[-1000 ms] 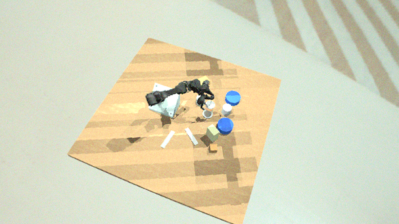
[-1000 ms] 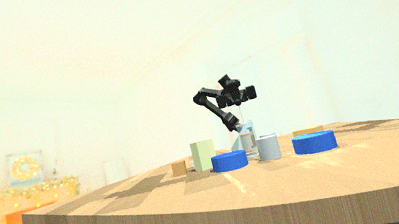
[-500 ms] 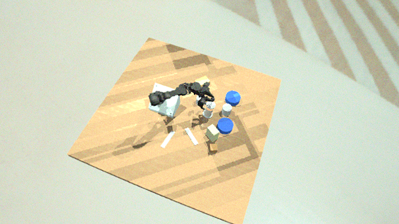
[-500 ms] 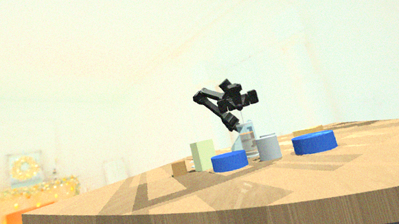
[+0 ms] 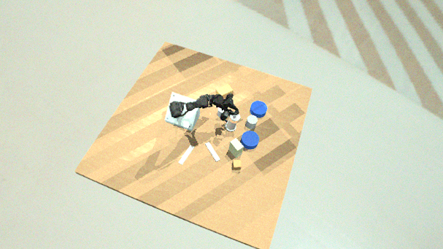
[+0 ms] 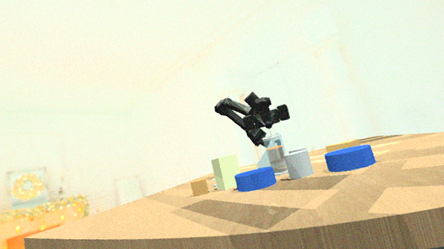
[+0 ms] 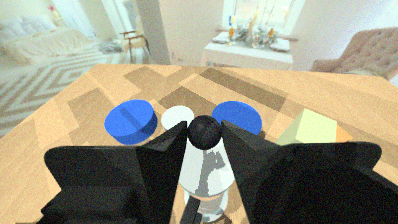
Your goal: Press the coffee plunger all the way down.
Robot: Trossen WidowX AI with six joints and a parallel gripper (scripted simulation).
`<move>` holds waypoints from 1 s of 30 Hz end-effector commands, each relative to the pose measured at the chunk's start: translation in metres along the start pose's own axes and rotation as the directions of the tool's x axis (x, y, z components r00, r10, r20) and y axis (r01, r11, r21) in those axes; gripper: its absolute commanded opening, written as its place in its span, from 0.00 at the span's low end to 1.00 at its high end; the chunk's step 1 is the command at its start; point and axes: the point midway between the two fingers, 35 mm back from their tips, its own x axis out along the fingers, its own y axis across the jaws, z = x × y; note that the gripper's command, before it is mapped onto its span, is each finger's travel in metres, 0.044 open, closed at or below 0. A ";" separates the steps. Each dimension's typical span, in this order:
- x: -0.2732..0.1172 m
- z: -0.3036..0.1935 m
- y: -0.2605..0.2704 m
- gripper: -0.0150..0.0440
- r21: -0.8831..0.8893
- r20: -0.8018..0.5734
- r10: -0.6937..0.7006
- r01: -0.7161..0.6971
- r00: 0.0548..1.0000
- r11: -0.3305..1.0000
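The coffee press (image 5: 230, 125) (image 6: 276, 159) (image 7: 206, 177) stands upright on the wooden table, a clear cylinder with a pale lid and a black handle (image 7: 190, 210). An orange-brown band (image 6: 274, 147) shows inside, in its upper half. The black round plunger knob (image 7: 204, 136) (image 6: 268, 125) is above the lid, with a short piece of thin rod showing between them in the exterior view. My gripper (image 7: 204, 125) (image 6: 267, 122) is shut on the knob, one finger on each side. In the top view the arm hides the knob.
Blue discs (image 5: 258, 108) (image 5: 249, 139) (image 6: 349, 158) (image 6: 255, 179) and a grey-white cylinder (image 5: 250, 121) (image 6: 299, 164) stand beyond the press. A pale green block (image 5: 235, 148) (image 6: 226, 172) and a small tan cube (image 5: 236, 164) (image 6: 199, 187) are to one side. White strips (image 5: 212, 151) (image 5: 186, 154) lie nearer the arm's base.
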 end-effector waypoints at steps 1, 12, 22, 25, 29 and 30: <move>0.007 -0.018 -0.001 0.46 -0.022 -0.048 -0.005 0.004 0.999 1.000; 0.009 -0.016 0.001 0.46 -0.021 -0.048 -0.005 0.004 0.999 1.000; 0.009 -0.015 0.001 0.46 -0.021 -0.048 -0.005 0.004 0.999 1.000; 0.010 -0.014 0.001 0.46 -0.021 -0.048 -0.005 0.004 0.999 1.000; 0.010 -0.014 0.002 0.46 -0.021 -0.048 -0.005 0.004 0.999 1.000; 0.010 -0.014 0.002 0.46 -0.021 -0.048 -0.005 0.004 0.999 1.000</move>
